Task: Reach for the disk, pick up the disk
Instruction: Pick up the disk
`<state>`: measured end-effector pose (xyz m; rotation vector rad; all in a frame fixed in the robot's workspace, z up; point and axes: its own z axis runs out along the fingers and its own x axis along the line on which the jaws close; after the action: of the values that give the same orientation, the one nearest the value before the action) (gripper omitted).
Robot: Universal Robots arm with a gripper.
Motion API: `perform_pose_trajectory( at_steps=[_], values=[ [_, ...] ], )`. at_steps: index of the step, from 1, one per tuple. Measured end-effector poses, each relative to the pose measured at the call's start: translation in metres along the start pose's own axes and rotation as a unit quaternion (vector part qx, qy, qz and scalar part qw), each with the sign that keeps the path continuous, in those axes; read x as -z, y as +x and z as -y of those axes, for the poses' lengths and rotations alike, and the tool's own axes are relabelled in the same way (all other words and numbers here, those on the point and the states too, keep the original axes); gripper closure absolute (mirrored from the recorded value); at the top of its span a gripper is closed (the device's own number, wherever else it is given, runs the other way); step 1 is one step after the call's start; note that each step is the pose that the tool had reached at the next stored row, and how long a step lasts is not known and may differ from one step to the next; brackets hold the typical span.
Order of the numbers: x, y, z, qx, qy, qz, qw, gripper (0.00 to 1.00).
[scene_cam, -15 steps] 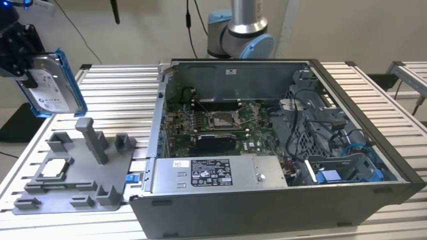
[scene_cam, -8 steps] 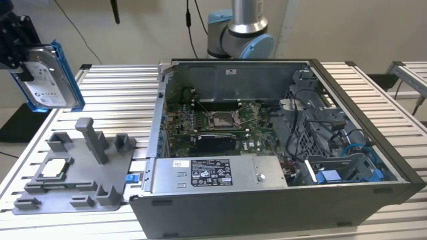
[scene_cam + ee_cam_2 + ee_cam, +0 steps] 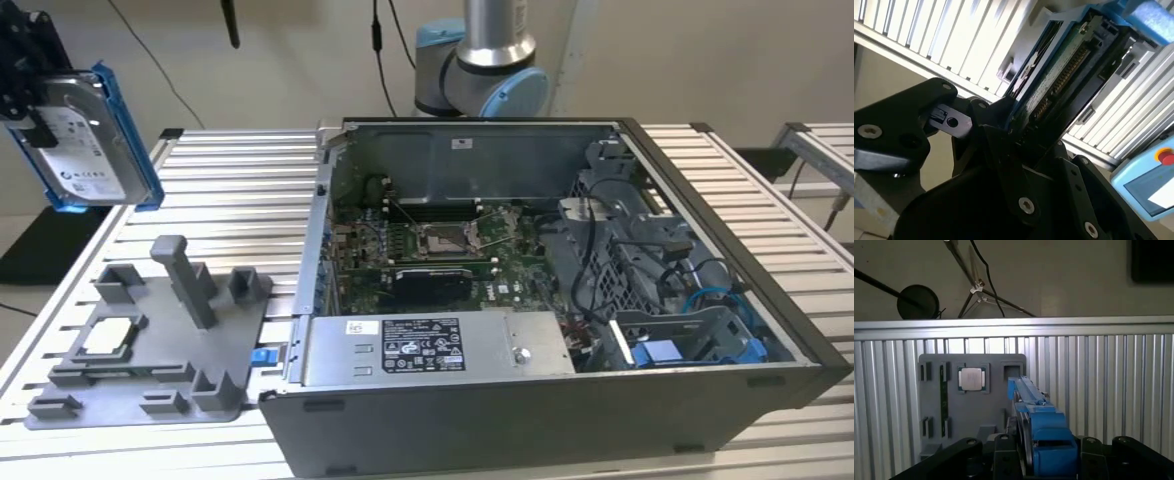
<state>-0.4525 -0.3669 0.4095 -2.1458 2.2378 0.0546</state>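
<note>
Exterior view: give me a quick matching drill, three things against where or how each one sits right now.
Things:
1. disk
2. chip
3. computer case

States:
A. side open, board exposed
B. lying on the grey tray
C. clamped in the gripper, up in the air

Pairs: 1-C, 2-B, 3-A
</note>
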Motion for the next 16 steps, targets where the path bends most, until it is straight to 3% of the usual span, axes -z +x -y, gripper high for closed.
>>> perform_pose_trajectory(
  at_steps=[16],
  values=[
    [0.038, -0.002, 0.0001, 0.014, -0.0008, 0.0, 0.9999, 1.0]
  ],
)
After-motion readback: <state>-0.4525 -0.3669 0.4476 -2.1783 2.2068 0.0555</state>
